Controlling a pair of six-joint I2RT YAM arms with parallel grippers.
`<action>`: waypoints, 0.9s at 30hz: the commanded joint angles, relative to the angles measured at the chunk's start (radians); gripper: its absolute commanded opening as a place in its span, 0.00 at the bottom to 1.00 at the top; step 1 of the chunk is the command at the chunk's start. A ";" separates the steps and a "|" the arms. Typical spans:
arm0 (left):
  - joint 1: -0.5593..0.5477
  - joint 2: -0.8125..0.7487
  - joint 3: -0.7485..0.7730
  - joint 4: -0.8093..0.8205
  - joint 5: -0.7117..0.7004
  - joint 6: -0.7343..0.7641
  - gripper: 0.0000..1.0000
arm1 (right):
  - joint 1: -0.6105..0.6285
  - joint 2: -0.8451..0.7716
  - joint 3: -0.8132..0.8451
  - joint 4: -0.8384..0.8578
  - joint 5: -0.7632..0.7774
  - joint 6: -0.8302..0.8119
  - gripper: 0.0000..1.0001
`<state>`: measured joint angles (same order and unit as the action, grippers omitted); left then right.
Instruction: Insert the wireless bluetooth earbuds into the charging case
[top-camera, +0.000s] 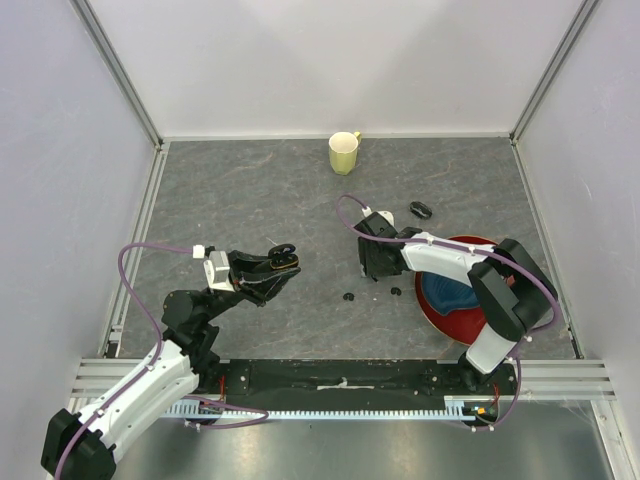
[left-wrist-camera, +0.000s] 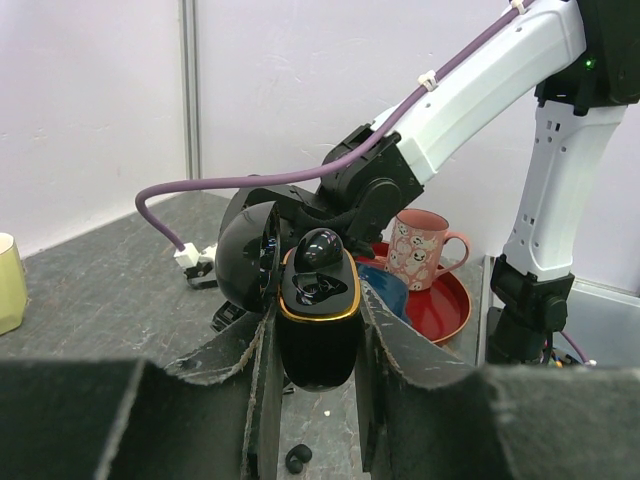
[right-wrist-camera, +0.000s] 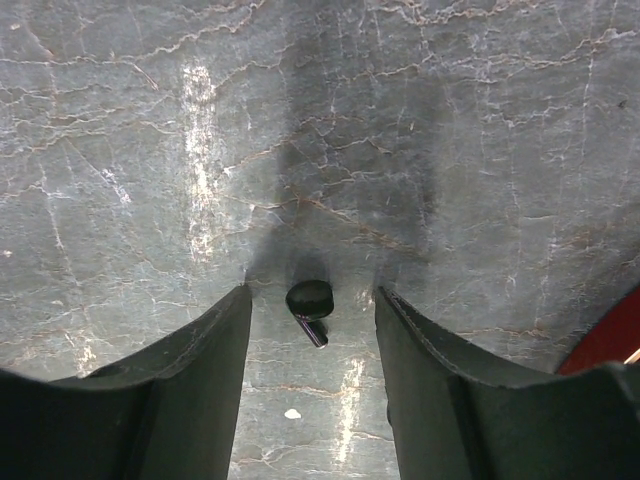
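My left gripper (top-camera: 282, 262) is shut on the charging case (left-wrist-camera: 318, 335), a glossy black pod with a gold rim, held above the table with its lid (left-wrist-camera: 245, 262) swung open. One earbud (left-wrist-camera: 321, 248) sits in the case's far slot, and the near slot shows empty. My right gripper (right-wrist-camera: 312, 291) points down at the table with its jaws apart on either side of a black earbud (right-wrist-camera: 311, 303), not touching it. More earbuds lie loose on the table (top-camera: 348, 296) (top-camera: 396, 291) (top-camera: 420, 209). Another earbud (left-wrist-camera: 297, 458) lies below the case.
A red tray (top-camera: 447, 315) at the right holds a blue dish (top-camera: 452, 293) and a pink mug (left-wrist-camera: 425, 248). A yellow-green mug (top-camera: 344, 152) stands at the back centre. White walls enclose the grey table on three sides.
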<state>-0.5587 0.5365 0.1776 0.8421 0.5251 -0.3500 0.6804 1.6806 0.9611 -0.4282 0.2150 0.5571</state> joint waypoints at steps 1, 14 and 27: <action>0.000 0.002 0.000 0.025 -0.013 0.023 0.02 | -0.004 0.007 0.030 0.002 0.011 0.015 0.59; 0.000 0.000 -0.003 0.026 -0.014 0.020 0.02 | -0.002 0.017 0.027 -0.001 0.015 0.033 0.39; -0.001 0.000 -0.006 0.026 -0.014 0.022 0.02 | -0.002 0.011 -0.010 -0.004 0.044 0.170 0.26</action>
<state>-0.5587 0.5415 0.1741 0.8421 0.5251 -0.3500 0.6785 1.6859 0.9634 -0.4282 0.2333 0.6456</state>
